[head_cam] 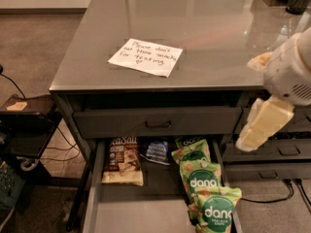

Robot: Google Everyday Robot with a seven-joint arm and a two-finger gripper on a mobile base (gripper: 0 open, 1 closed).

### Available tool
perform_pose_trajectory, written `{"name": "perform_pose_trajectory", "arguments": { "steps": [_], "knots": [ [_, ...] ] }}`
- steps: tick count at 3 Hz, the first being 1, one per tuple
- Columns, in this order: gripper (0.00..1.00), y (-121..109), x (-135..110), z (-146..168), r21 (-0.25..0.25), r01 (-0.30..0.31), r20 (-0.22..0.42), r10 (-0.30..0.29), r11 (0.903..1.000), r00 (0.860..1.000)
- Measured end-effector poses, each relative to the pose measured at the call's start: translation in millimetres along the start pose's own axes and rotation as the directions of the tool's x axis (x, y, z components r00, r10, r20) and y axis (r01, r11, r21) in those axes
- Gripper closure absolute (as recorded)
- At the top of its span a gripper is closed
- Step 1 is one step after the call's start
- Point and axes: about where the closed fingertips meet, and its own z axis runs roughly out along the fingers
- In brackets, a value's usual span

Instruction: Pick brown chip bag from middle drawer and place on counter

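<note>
The brown chip bag [122,161] lies flat at the back left of the open middle drawer [141,212], its top tucked under the closed drawer above. The counter [204,23] is a glossy grey top with a white handwritten note [146,57] on it. My gripper [248,106] hangs at the right edge of the view, beside the counter's front right corner, well to the right of and above the bag. Its cream fingers [265,125] stand apart and hold nothing.
Green "dang" bags [197,176] fill the drawer's right side, one [216,212] at the front. A small blue packet [156,150] lies beside the brown bag. A closed handled drawer [158,123] sits above. More drawers [272,152] stand right; a black stand [24,125] and cables left.
</note>
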Motion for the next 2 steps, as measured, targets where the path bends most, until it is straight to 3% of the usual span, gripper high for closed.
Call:
{"name": "perform_pose_trajectory", "arguments": {
  "steps": [1,2],
  "knots": [
    [0.0,19,-17,53,-0.007,-0.008,0.093,0.009,0.9999,0.996],
    [0.0,30,-35,110,-0.016,-0.029,0.142,0.031,0.9994,0.989]
  ]
}}
